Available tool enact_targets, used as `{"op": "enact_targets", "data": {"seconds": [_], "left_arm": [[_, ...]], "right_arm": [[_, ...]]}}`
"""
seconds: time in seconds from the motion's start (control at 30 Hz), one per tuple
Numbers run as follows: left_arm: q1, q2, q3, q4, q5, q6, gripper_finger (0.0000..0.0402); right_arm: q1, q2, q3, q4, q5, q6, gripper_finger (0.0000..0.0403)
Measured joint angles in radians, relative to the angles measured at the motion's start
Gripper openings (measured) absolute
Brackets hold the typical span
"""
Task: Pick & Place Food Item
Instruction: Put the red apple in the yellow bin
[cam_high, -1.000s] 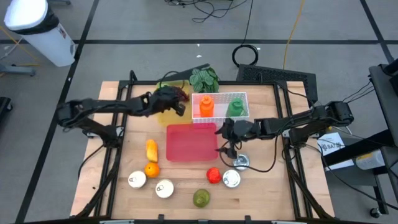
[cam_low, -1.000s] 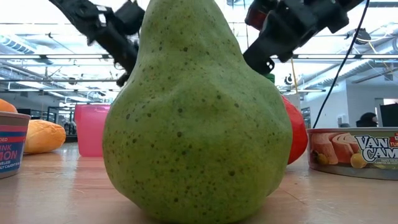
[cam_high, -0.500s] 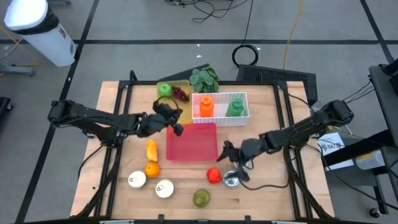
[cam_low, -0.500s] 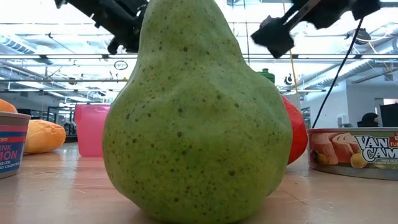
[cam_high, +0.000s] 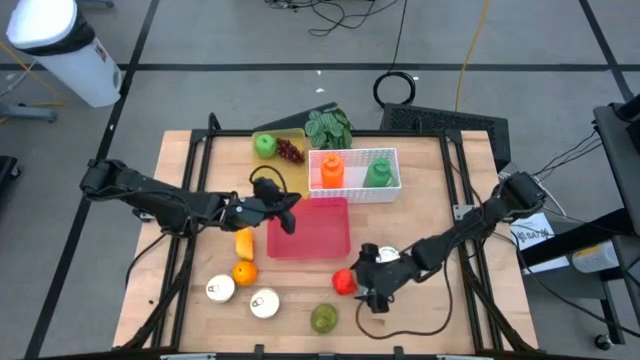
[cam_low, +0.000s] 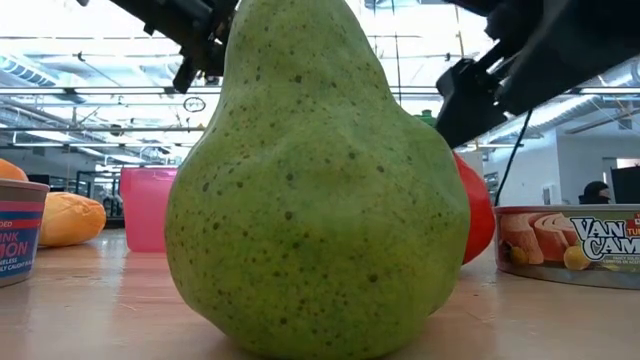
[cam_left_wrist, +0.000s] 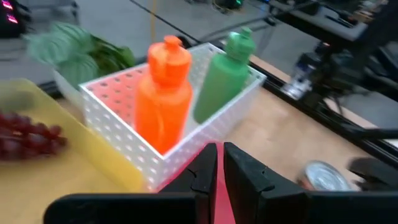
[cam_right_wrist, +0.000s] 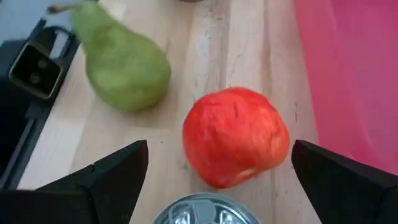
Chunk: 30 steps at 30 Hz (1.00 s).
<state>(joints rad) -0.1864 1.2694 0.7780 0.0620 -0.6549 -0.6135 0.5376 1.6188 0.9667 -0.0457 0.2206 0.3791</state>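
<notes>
A red round fruit (cam_high: 343, 281) lies on the wood next to a silver can (cam_right_wrist: 205, 214), with a green pear (cam_high: 322, 318) nearer the near edge. The pear (cam_low: 310, 180) fills the low view, and the red fruit (cam_low: 480, 215) peeks out behind it. My right gripper (cam_high: 368, 290) hangs over the can, open; in its wrist view the gripper (cam_right_wrist: 227, 180) has the red fruit (cam_right_wrist: 236, 137) ahead between its spread fingers, untouched. My left gripper (cam_high: 285, 212) hovers shut over the left edge of the pink tray (cam_high: 310, 230); the gripper (cam_left_wrist: 217, 168) holds nothing.
A white basket (cam_high: 355, 190) with an orange bottle (cam_high: 332, 170) and a green bottle (cam_high: 378, 172) stands behind the tray. A yellow plate (cam_high: 262, 160) carries a green apple (cam_high: 264, 145) and grapes (cam_high: 290, 152). Near left: a yellow fruit (cam_high: 243, 241), an orange (cam_high: 243, 272) and two cans (cam_high: 264, 303).
My left gripper has drawn back from the yellow plate toward the near edge and now hangs over the pink tray's left edge. My right gripper has travelled from the tray's right side toward the near edge and come down beside the red fruit, over the can.
</notes>
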Motion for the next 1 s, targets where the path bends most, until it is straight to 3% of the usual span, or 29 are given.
{"op": "enact_targets", "data": {"seconds": [0.27,0.43,0.77,1.0], "left_arm": [[0.001,0.000,0.000,0.011,0.052,-0.001,0.0037],[0.001,0.000,0.000,0.022,0.053,-0.047,0.0037],[0.001,0.000,0.000,0.046,0.054,-0.050,0.0037],[0.009,0.000,0.000,0.048,0.053,-0.049,0.0037]], "right_arm": [[-0.001,0.079,0.008,0.052,-0.141,0.088,0.0377],[-0.001,0.093,0.008,0.185,-0.156,0.055,0.0377],[0.024,0.113,0.005,0.229,0.045,-0.165,0.0377],[0.025,0.173,0.004,0.293,0.072,-0.188,0.0377]]}}
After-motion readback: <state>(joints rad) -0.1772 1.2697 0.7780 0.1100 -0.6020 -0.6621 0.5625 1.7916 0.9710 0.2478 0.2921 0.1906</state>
